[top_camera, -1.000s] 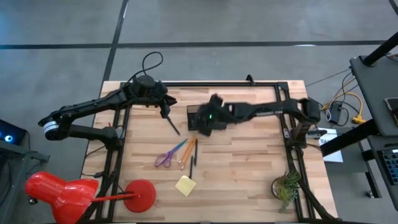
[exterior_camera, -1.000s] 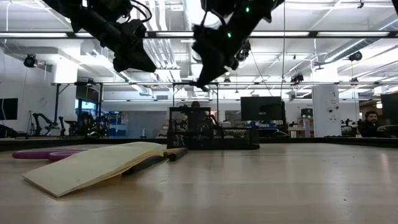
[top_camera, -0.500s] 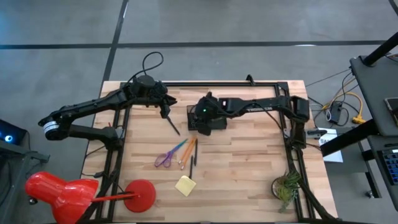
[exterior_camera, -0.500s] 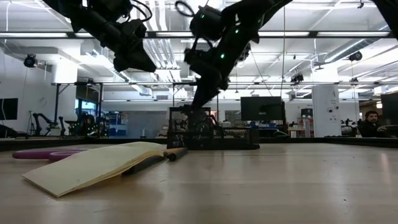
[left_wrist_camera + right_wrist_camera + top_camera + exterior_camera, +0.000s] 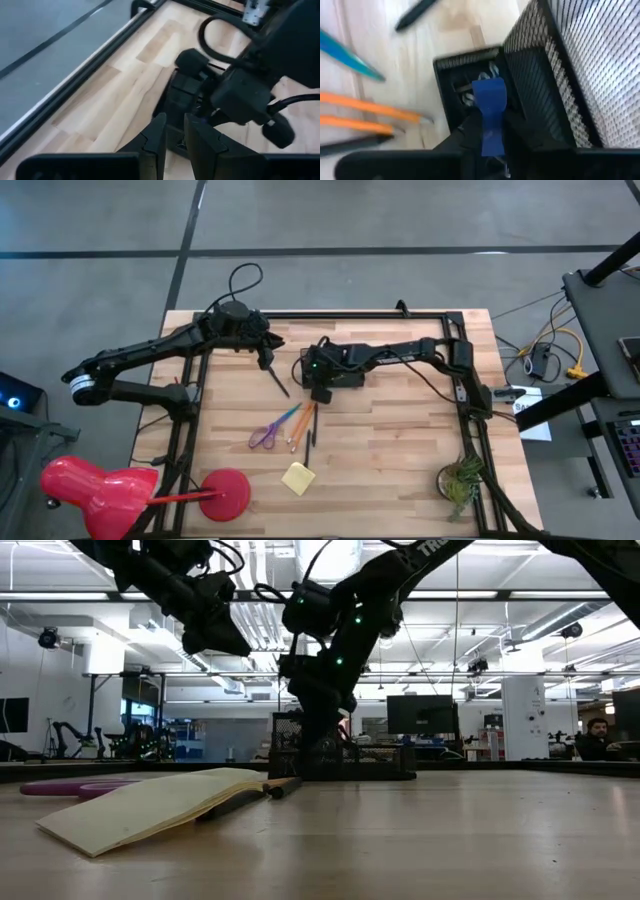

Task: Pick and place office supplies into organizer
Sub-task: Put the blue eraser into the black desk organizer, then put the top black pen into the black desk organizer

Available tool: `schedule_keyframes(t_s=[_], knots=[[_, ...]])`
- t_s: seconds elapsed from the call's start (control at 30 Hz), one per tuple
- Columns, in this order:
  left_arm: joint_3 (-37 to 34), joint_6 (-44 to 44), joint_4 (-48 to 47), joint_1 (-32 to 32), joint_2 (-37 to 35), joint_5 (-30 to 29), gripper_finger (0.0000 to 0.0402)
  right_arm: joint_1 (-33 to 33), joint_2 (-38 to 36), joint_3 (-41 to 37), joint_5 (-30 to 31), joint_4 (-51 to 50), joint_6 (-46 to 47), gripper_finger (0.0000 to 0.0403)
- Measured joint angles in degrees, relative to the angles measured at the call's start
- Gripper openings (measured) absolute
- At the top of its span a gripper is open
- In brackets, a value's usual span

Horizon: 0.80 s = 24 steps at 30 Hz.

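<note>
The black mesh organizer (image 5: 345,370) stands mid-table. My right gripper (image 5: 491,135) is shut on a small blue clip (image 5: 490,100) right over the organizer's small end compartment (image 5: 462,82); in the high view it sits at the organizer's left end (image 5: 320,383). My left gripper (image 5: 270,368), fingers slightly open and holding nothing, hovers to the organizer's left, as the left wrist view (image 5: 174,135) also shows. Purple-handled scissors (image 5: 265,436), orange and dark pens (image 5: 303,423) and the yellow sticky pad (image 5: 298,478) lie flat on the table nearer the front edge. My right gripper pinches the blue clip between its two fingers (image 5: 470,132), on the clip's end nearest the wrist (image 5: 491,131). The fingers come from above, pointing down into the organizer. The clip's free end (image 5: 489,92) sticks out past the fingertips over the small compartment; whether it touches the compartment does not show.
A red lamp-like object (image 5: 100,490) lies at the near left corner and a green plant (image 5: 460,480) at the near right. A black frame (image 5: 330,315) borders the table. Bare wood lies right of the pens and in front of the organizer.
My right gripper has moved toward the table's left and down, from above the organizer's middle to its left end, carrying the blue clip with it. The left arm and the things on the table have kept still.
</note>
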Motion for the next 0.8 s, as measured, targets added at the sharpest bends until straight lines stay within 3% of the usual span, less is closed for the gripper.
schedule_keyframes(t_s=[0.13,0.33,0.57,0.7,0.8], knots=[[0.0,-0.2,-0.04,-0.01,0.0,-4.63,0.0052,0.24,-0.02,0.45,-0.02,-2.34,-0.35,0.0093],[0.0,-0.22,-0.06,0.02,0.0,-4.78,0.0052,0.59,-0.26,1.7,0.62,-4.75,1.21,0.017],[0.0,0.83,-5.38,0.02,-0.02,-4.13,0.0052,1.75,-2.01,2.35,0.33,-5.02,-4.68,0.0202],[-1.3,13.46,-14.69,0.02,0.63,-3.35,0.0052,2.82,-5.08,2.38,-0.02,-5.83,-13.31,0.0203],[-4.87,24.76,-15.96,0.0,1.88,1.09,0.0052,3.44,-6.83,2.33,0.2,-9.19,-20.85,0.0203]])
